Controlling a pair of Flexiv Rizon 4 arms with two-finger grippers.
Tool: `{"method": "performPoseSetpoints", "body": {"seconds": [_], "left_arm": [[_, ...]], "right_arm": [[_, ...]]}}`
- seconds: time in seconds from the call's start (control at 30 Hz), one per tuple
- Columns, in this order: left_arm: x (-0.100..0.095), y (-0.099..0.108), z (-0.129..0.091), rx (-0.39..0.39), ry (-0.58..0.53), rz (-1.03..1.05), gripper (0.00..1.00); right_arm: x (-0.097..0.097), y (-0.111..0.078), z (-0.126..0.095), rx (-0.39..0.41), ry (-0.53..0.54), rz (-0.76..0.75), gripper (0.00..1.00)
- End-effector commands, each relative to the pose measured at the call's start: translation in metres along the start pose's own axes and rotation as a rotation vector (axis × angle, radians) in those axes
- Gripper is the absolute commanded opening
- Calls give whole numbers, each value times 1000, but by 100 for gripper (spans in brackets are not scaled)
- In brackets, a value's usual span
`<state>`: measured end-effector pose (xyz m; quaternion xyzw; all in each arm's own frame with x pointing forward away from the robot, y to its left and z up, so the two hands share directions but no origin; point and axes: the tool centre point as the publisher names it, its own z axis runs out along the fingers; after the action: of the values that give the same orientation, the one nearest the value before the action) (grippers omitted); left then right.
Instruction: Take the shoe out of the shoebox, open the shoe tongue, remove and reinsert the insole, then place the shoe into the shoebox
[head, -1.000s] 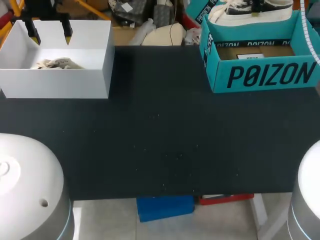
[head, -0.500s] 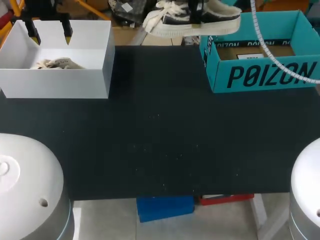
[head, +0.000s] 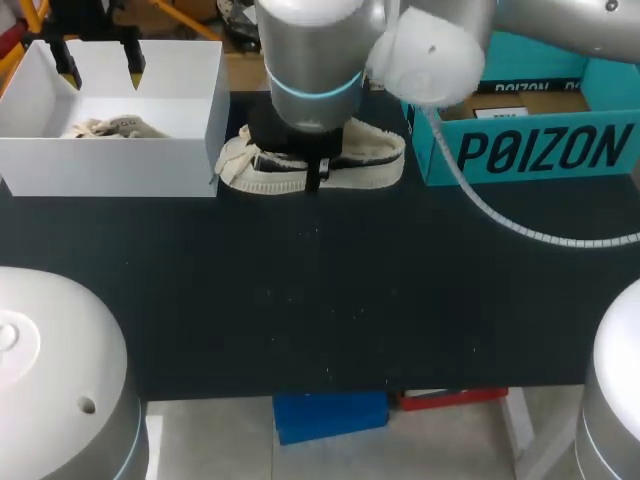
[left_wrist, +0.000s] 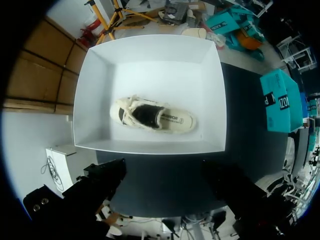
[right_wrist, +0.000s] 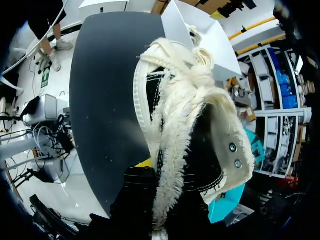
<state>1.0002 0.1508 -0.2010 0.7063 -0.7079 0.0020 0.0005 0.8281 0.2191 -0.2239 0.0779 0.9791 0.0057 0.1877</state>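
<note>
Black table (head: 330, 290) w/ white box (head: 110, 165) L, teal shoebox (head: 540, 150) R.

Your head view looks down from above and behind on the whole tabletop (head: 330, 290). It takes in the white box (head: 110, 165) at the far left and the teal shoebox (head: 540, 150) at the far right. Your left wrist view hangs high over that white box, facing straight down, with the shoebox well apart beside it. Your right wrist view sits very close, looking along the shoe (right_wrist: 185, 115) to the tabletop below. Head and right wrist views share the shoe, and all three share the tabletop.
</note>
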Motion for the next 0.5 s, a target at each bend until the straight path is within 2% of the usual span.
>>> {"method": "performPoseSetpoints", "body": {"seconds": [0.03,0.5], "left_arm": [[0,0,-1,-1,-2,-1,100],[0,0,-1,-1,-2,-1,100]], "right_arm": [[8,-3,7,-17,-75,2,0],[5,-3,11,-24,-53,-20,0]]}}
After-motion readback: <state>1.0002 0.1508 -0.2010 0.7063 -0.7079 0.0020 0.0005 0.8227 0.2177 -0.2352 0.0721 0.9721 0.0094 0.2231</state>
